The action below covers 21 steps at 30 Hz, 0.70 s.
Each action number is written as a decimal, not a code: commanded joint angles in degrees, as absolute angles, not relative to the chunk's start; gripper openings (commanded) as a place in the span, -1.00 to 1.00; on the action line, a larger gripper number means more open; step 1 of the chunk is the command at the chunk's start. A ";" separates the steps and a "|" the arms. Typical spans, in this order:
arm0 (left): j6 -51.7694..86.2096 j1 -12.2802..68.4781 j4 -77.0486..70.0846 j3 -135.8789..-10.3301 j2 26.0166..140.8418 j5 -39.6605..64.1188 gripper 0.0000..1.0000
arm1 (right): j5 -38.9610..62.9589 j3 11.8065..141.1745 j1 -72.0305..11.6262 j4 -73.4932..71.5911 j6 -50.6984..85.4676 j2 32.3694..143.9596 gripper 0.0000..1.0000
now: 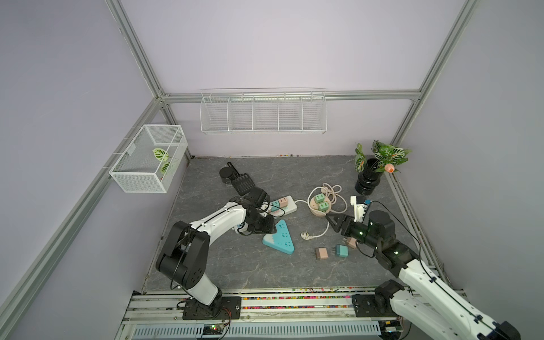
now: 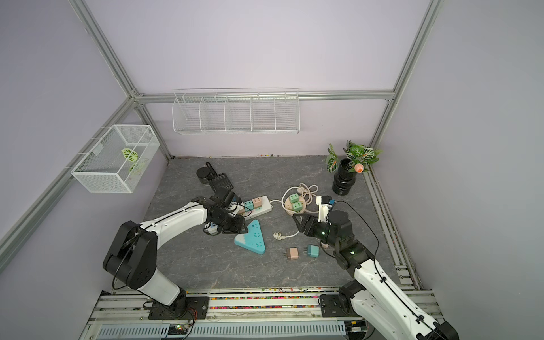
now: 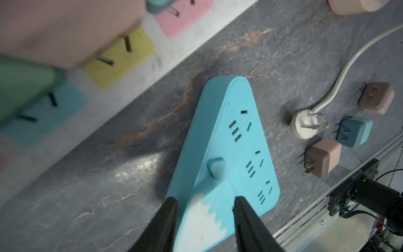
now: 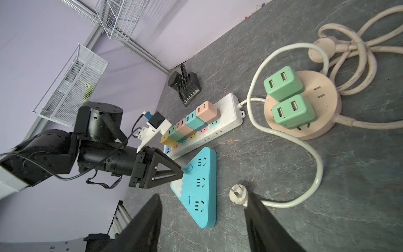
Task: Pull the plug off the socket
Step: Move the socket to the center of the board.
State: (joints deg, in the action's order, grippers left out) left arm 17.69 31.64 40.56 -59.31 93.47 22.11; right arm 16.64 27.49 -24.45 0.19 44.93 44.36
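Note:
A white power strip [image 4: 229,109] carries several pink, teal, green and yellow plugs [image 4: 206,111]. A round pink socket [image 4: 322,91] holds two green plugs [image 4: 283,83]. A blue triangular socket [image 1: 281,238] lies flat with no plug in it. My left gripper [image 3: 205,198] is down at its white-tipped corner. One black finger [image 3: 172,209] is at the socket's edge and the other rests over its top face, with a gap between them. My right gripper [image 4: 202,196] hovers open and empty above the table, near a loose white three-pin plug [image 4: 238,194].
Loose pink [image 1: 321,253] and teal [image 1: 341,250] plugs lie near my right arm. A coiled cream cord [image 1: 331,190], a potted plant [image 1: 368,176] and a black scoop with a puck [image 1: 235,178] stand further back. Wire baskets hang on the walls.

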 commanded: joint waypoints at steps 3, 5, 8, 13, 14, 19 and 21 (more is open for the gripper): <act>20.46 35.91 39.16 -60.97 96.65 27.03 -0.14 | 17.42 26.44 -23.77 2.19 43.95 43.09 0.27; 23.15 37.63 37.41 -61.48 97.88 28.10 -0.14 | 17.24 26.29 -23.73 2.59 43.95 42.85 0.27; 27.54 40.34 34.04 -62.80 100.05 29.46 -0.15 | 16.81 26.05 -23.64 2.97 44.12 42.15 0.27; 32.31 44.75 30.42 -67.60 105.16 31.16 -0.15 | 16.00 25.80 -23.38 3.99 44.22 40.90 0.27; 32.72 45.55 30.20 -68.90 106.39 31.52 -0.15 | 15.76 25.75 -23.30 4.36 44.21 40.68 0.27; 33.64 48.34 29.95 -74.71 111.79 32.51 -0.15 | 14.99 25.84 -23.00 5.84 44.12 39.39 0.27; 33.96 48.86 29.81 -76.54 113.19 32.43 -0.15 | 14.70 26.01 -22.87 6.61 43.99 38.96 0.27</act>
